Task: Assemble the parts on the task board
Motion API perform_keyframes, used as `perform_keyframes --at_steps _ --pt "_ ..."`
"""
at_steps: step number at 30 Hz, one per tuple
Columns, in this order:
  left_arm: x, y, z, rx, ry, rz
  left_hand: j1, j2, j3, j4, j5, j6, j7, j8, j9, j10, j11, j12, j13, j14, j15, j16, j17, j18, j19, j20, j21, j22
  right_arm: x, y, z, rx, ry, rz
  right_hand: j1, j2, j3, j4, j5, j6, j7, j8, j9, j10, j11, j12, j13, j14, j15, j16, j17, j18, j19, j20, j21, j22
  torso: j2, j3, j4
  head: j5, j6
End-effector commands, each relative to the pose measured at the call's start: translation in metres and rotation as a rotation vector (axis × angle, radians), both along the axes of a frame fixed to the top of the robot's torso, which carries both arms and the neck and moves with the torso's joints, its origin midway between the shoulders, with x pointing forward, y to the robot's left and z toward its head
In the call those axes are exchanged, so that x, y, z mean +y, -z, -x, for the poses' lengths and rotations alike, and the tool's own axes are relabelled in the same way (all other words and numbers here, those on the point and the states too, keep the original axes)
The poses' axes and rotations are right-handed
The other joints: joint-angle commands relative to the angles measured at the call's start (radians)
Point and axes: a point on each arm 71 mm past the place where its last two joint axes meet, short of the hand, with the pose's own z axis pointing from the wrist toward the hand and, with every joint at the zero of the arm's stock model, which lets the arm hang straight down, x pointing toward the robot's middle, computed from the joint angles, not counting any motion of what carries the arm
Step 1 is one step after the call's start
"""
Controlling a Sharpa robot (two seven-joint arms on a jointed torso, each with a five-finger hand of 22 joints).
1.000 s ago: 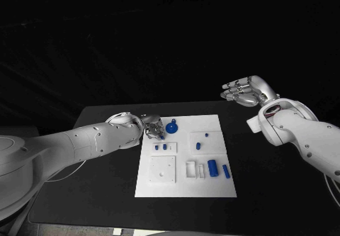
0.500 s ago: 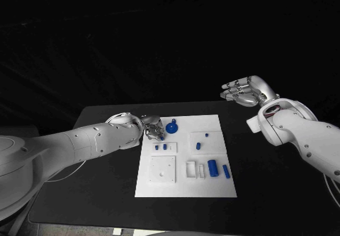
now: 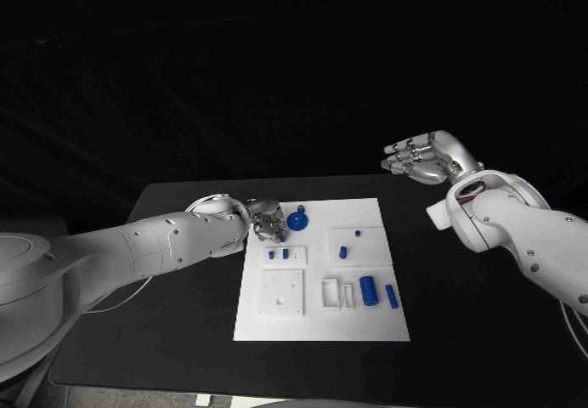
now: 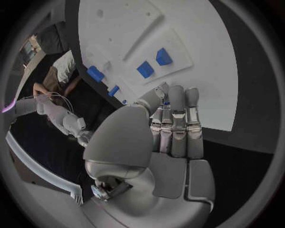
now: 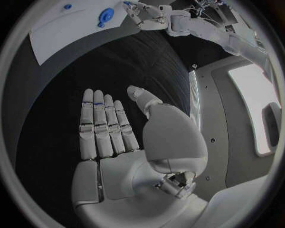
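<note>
Task board: we see the white plate (image 3: 321,314) flat in the middle of the black table (image 3: 172,340), long side running away from the robot.

Left hand: the left hand (image 3: 265,223) sits at the board's far left corner, over its edge. In the left wrist view (image 4: 172,128) the fingers are curled and close together, thumb tucked against them, tips down at the board's edge. A small spot of blue shows between thumb and fingers there; we cannot tell whether it is a pinched part or one lying behind, so we cannot tell the grasp.

Round blue part: a disc-like piece with a small tab (image 3: 298,222) lies on the board just beside the left hand's fingertips; the right wrist view shows it too (image 5: 106,14).

Small blue pieces, left: two short pieces (image 3: 278,253) stand side by side in a raised white square nearer the robot than the left hand; they show as two blue blocks in the left wrist view (image 4: 154,63).

Small blue pieces, middle: one peg (image 3: 343,252) and a smaller dot (image 3: 357,231) sit toward the board's right half.

Blue cylinders: two longer pieces (image 3: 368,291) and (image 3: 391,296) lie side by side near the board's right edge, beside a white holder (image 3: 333,293).

Blank plate: a white square with a hole (image 3: 280,293) lies on the near left.

Right hand: the right hand (image 3: 418,157) is raised well clear of the table, beyond the board's far right corner; fingers extended, released, nothing in it (image 5: 118,137).
</note>
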Motion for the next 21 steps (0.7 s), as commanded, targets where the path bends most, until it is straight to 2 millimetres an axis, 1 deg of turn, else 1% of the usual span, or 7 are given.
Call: perform_keyframes --at_steps 1,5,9,13,21 --pt "-0.0021 0.0015 0.0003 0.012 0.007 -0.013 -0.001 0.005 -0.006 0.0 -0.005 -0.005 0.001 -0.002 0.0 -0.009 0.0 -0.001 -0.002 -0.004 0.001 -0.003 0.001 0.005 -0.004 0.001 -0.003 0.018 0.0018 -0.0007 0.0007 -0.01 -0.012 0.005 -0.001 -0.005 -0.004 -0.001 0.002 -0.005 -0.004 0.0 -0.001 -0.009 0.001 -0.006 -0.002 -0.001 0.006 -0.005 -0.001 0.001 0.001 0.004 -0.002 -0.001 0.0 0.0008 0.0002 0.0 0.0" --pt "-0.0036 0.0027 0.0006 0.017 0.012 -0.021 0.0 0.004 -0.006 0.001 -0.006 -0.006 0.001 -0.002 0.0 -0.009 -0.001 0.0 -0.001 -0.004 0.001 -0.002 0.002 0.005 -0.004 0.001 -0.004 0.018 0.0019 -0.0008 0.0009 -0.01 -0.013 0.006 -0.001 -0.005 -0.004 -0.001 0.002 -0.005 -0.004 0.0 -0.001 -0.009 0.001 -0.006 -0.002 -0.001 0.006 -0.005 -0.001 0.001 0.001 0.004 -0.002 -0.001 0.0 0.0007 0.0008 -0.002 0.001" --pt "-0.0042 0.0041 0.0009 0.024 0.015 -0.037 0.001 0.004 -0.006 0.001 -0.005 -0.006 0.001 -0.002 0.0 -0.009 0.0 0.0 -0.001 -0.005 0.002 -0.003 0.002 0.005 -0.005 0.001 -0.005 0.018 0.0017 -0.001 0.001 -0.01 -0.014 0.006 -0.001 -0.005 -0.004 -0.001 0.002 -0.005 -0.004 0.0 -0.001 -0.009 0.001 -0.006 -0.002 -0.001 0.006 -0.005 -0.001 0.001 0.001 0.004 -0.002 -0.001 0.0 0.001 0.0001 -0.001 0.0" --pt "-0.0029 0.0052 0.001 0.03 0.014 -0.053 0.004 0.004 -0.006 0.0 -0.003 -0.006 0.001 -0.002 0.0 -0.01 0.0 0.0 -0.001 -0.006 0.002 -0.003 0.002 0.005 -0.005 0.001 -0.005 0.019 0.0014 -0.0011 0.0011 -0.01 -0.013 0.006 -0.001 -0.005 -0.004 -0.001 0.002 -0.005 -0.004 0.0 -0.001 -0.009 0.001 -0.006 -0.002 -0.001 0.006 -0.005 -0.001 0.001 0.001 0.004 -0.002 -0.001 0.0 0.0004 -0.0001 -0.002 0.0" --pt "0.0006 0.0053 0.0007 0.026 0.008 -0.063 0.004 0.004 -0.006 -0.001 0.0 -0.006 0.001 -0.002 0.0 -0.009 0.0 0.0 -0.001 -0.006 0.002 -0.002 0.002 0.005 -0.005 0.001 -0.004 0.02 0.0006 -0.0013 0.0013 -0.011 -0.012 0.007 -0.001 -0.005 -0.004 -0.001 0.002 -0.005 -0.004 0.0 -0.001 -0.009 0.001 -0.006 -0.002 -0.001 0.006 -0.005 -0.001 0.001 0.001 0.004 -0.002 -0.001 0.0 -0.0007 0.0023 -0.003 0.002"
